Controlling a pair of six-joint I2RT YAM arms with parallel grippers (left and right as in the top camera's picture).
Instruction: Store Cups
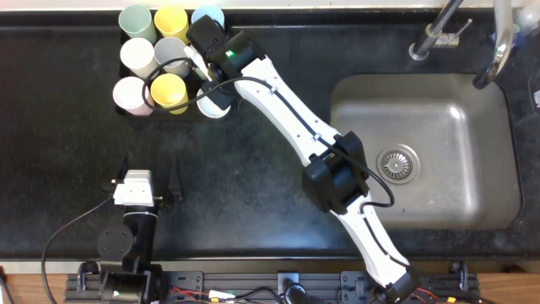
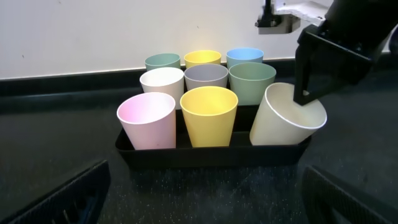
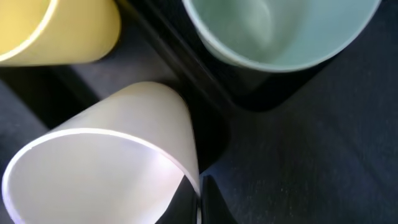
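Cream cup [image 2: 283, 121] is the one I've got right now: my right gripper [image 2: 306, 93] is clamped on its rim, one finger down inside the mouth. The cup is tilted, with its base down in the corner slot of the black tray [image 2: 211, 155] on the side nearest the sink [image 1: 422, 101], and its mouth leaning out over the tray's edge. I can't tell if the base is actually sitting flat on the bottom. It's just beside the yellow cup [image 2: 208, 115], which stands upright in the same row, with the pink cup [image 2: 146, 121] on the far side of that. Behind them there's a row of white cup [image 2: 161, 84], grey cup [image 2: 206, 78] and green cup [image 2: 252, 81], and at the very back three more in pale green, yellow and blue, all upright in their own slots. The tray sits on the dark speckled counter [image 1: 84, 127], up near the back wall. My left gripper [image 2: 205, 193] is hanging low over the counter well apart from the tray, fingers spread wide with nothing between them, pointed at the whole setup.
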